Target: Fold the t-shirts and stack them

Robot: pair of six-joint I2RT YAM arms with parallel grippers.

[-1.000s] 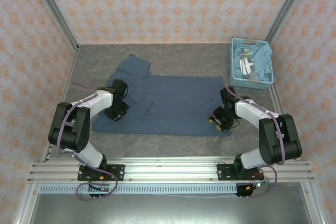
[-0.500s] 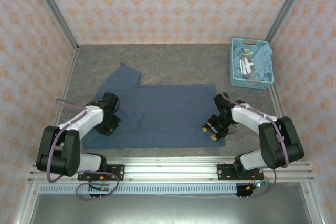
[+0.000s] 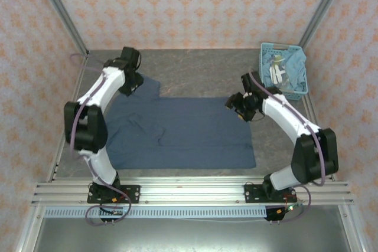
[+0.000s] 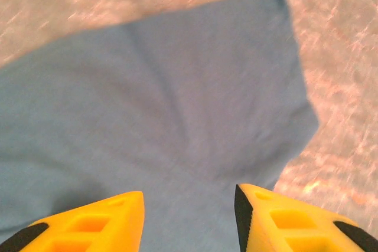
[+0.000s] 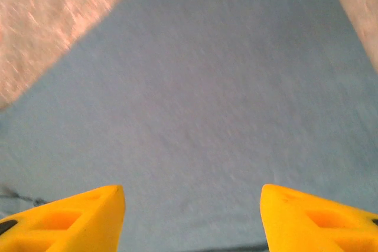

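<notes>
tabletop (image 3: 195,66): grey stone-look, carries everything
slate-blue t-shirt (image 3: 183,131): folded in half lengthwise at centre of tabletop, hem toward 3 o'clock, one sleeve (image 3: 150,90) poking out at 11 o'clock; a few creases on the 9 o'clock half; laid out so it can be folded further
basket (image 3: 263,69): light-blue lattice, far corner at 1 o'clock, well apart from the flat shirt; looks like the supply bin
teal t-shirts (image 3: 295,66): bunched inside the basket, one draped over its rim, not yet folded
left end effector (image 4: 189,196): over the 11 o'clock sleeve, fingers moderately parted, nothing between them, cloth lies loose below
right end effector (image 5: 192,196): above the shirt's 2 o'clock corner, fingers wide apart, empty
why there: both sit at the far edge's two ends, likely to pinch it and bring it toward 6 o'clock
progress: early, first fold made, no stack yet
risk: sleeve may trail or bunch when lifted
</notes>
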